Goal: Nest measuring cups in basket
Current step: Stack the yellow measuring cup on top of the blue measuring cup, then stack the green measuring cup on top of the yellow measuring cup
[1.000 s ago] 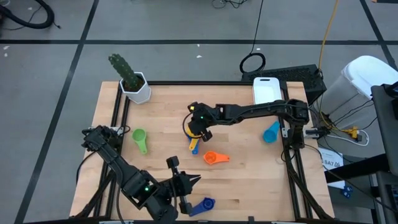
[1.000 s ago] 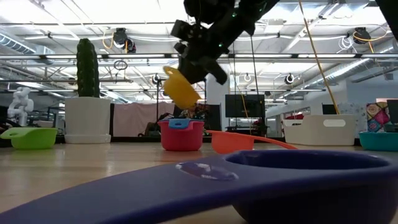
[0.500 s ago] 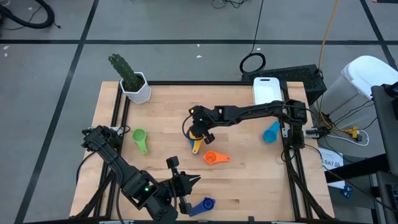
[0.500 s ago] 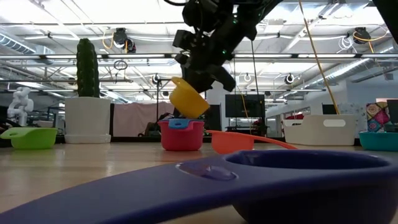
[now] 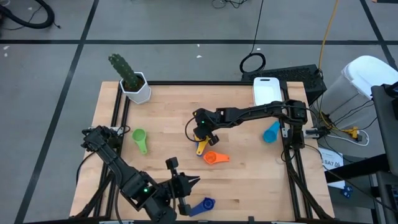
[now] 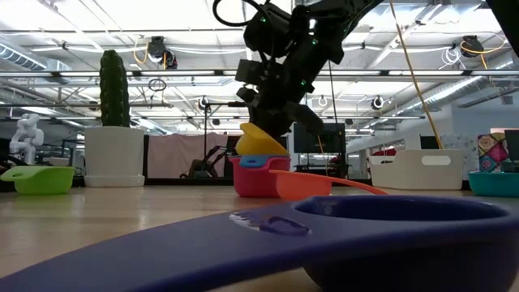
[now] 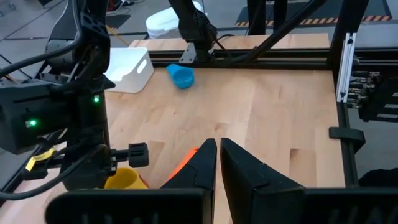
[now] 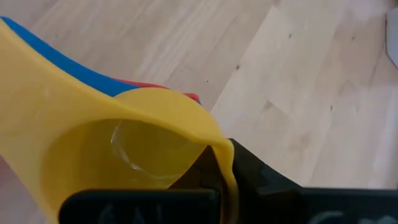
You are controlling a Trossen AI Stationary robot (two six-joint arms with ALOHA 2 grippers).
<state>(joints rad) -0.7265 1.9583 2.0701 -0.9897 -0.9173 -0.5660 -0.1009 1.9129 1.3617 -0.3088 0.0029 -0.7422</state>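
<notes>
The right gripper [image 6: 272, 122], clamped on the yellow cup [image 6: 259, 141], has lowered it onto the red cup [image 6: 258, 178] mid-table, well apart from the basket [image 5: 268, 89]; the left gripper [image 7: 219, 163] waits with fingers nearly together

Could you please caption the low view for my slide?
Right pincer lowers a small yellow plastic measuring cup into stacked blue and red plastic cups.

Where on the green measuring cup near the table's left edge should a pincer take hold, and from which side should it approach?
Grip the green measuring cup by its short handle, which sticks out from the bowl toward the table's front edge. It lies flat on the wood with open space around it, so coming straight down from above looks best. The left pincer is the nearer one.
</notes>
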